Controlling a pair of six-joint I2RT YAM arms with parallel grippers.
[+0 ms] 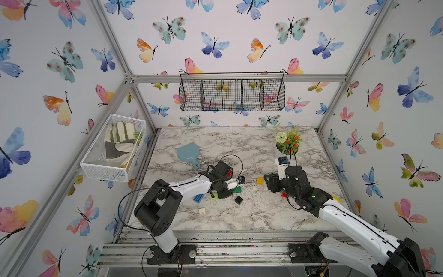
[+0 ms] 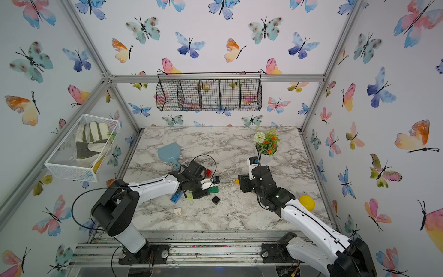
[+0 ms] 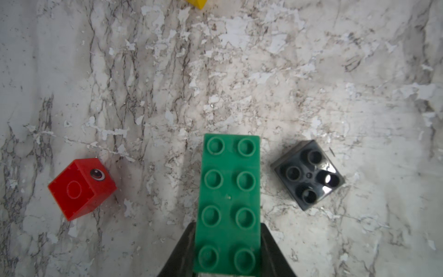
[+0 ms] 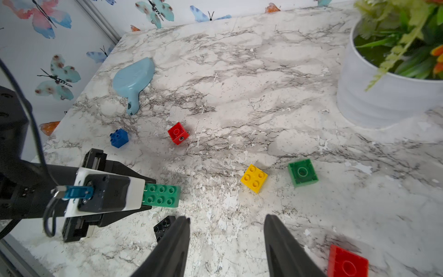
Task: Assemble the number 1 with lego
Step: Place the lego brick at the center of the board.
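Note:
My left gripper (image 3: 227, 251) is shut on the near end of a long green lego brick (image 3: 227, 203), studs up, just above the marble table (image 1: 239, 148). In both top views this brick (image 1: 237, 190) (image 2: 213, 190) sticks out of the left gripper (image 1: 230, 189). A red cube with an eye (image 3: 81, 189) and a black square brick (image 3: 308, 175) lie on either side of it. My right gripper (image 4: 226, 223) is open and empty over bare table, close to a yellow brick (image 4: 254, 178) and a green square brick (image 4: 302, 172).
More lego lies around: a blue oblong brick (image 1: 198, 198), a lime one (image 1: 213, 196), a white one (image 1: 202, 211), a small blue one (image 4: 119, 138), a red one (image 4: 347, 262). A pale blue scoop (image 1: 188, 153) and a white flower pot (image 1: 287, 148) stand further back.

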